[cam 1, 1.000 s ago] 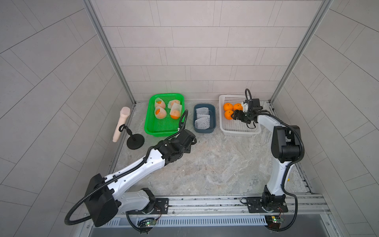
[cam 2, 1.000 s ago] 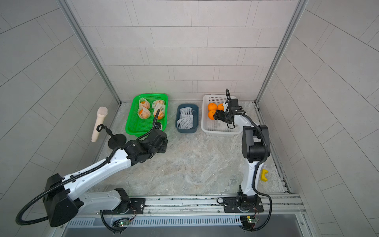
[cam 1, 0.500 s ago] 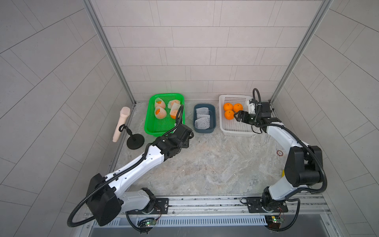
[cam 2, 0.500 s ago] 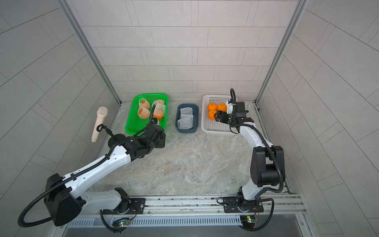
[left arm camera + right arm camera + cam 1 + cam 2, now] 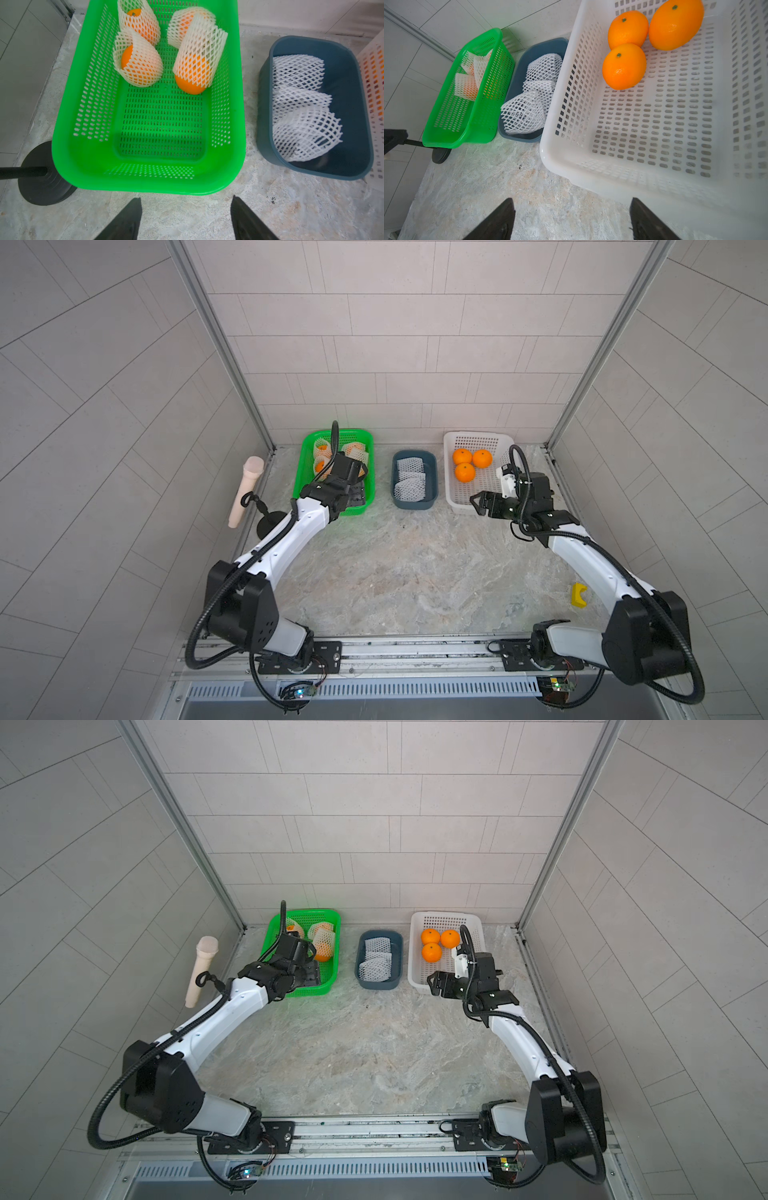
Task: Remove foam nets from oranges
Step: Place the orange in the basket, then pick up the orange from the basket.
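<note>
Over desk [image 5: 187, 218] front: left pincer [image 5: 186, 198] apart, empty, near green basket [image 5: 145, 185] | right pincer [image 5: 571, 199] apart, empty, by white basket [image 5: 550, 145] corner | green basket: four oranges [image 5: 188, 87] in foam nets [image 5: 197, 52] | blue bin [image 5: 264, 124]: three loose nets | white basket: three bare oranges.

top views overhead; wrist views share green basket [image 5: 145, 180].

On my worktop [image 5: 415, 572]: green basket [image 5: 145, 182] 11 o'clock, blue tub [image 5: 413, 504] 12, white basket [image 5: 473, 439] 1, mic [image 5: 245, 489] 9, yellow block [image 5: 579, 595] 4.

walls [image 5: 395, 344]: grey tile | floor [image 5: 395, 572]: marbled stone | corner posts [image 5: 223, 344]: aluminium | light: even
</note>
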Controlling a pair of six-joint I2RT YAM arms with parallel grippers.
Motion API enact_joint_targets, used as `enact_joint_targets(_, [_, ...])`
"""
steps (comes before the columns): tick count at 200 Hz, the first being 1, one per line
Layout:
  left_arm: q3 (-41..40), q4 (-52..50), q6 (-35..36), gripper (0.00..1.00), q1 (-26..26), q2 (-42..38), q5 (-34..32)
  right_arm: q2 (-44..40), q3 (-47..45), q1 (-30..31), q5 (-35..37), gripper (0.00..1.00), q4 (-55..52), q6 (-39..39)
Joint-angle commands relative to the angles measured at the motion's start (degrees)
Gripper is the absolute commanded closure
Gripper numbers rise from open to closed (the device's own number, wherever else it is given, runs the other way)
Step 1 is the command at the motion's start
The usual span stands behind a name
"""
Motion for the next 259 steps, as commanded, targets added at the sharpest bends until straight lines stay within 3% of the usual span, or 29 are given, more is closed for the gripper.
enact_joint_targets(1, [5.12, 1.15, 1.68, 0.27, 2.16, 4.59, 2.07, -4.18, -2.05, 0.52, 1.33, 0.12, -2.74, -0.72])
enact_joint_targets(68, [24.69, 1.77, 2.73, 0.27, 6.88, 25.74, 4.78, -10.43, -6.88, 1.18, 1.96, 0.12, -7.62, -1.78])
enact_joint_targets(129, [38.56, 1.58, 2.74, 0.27, 9.03, 38.62, 5.92, -10.28, -6.59, 1.28, 2.57, 0.12, -8.29, -2.11])
enact_joint_targets(174, [40.91, 1.64, 2.8, 0.3, 9.57, 42.59, 4.92, -10.27, -6.56, 1.32, 2.91, 0.12, -8.29, -2.17])
enact_joint_targets(259, [37.38, 1.48, 2.99, 0.34, 9.57, 42.82, 4.89, -10.44, -6.67, 1.32, 3.13, 0.12, -8.31, -2.13])
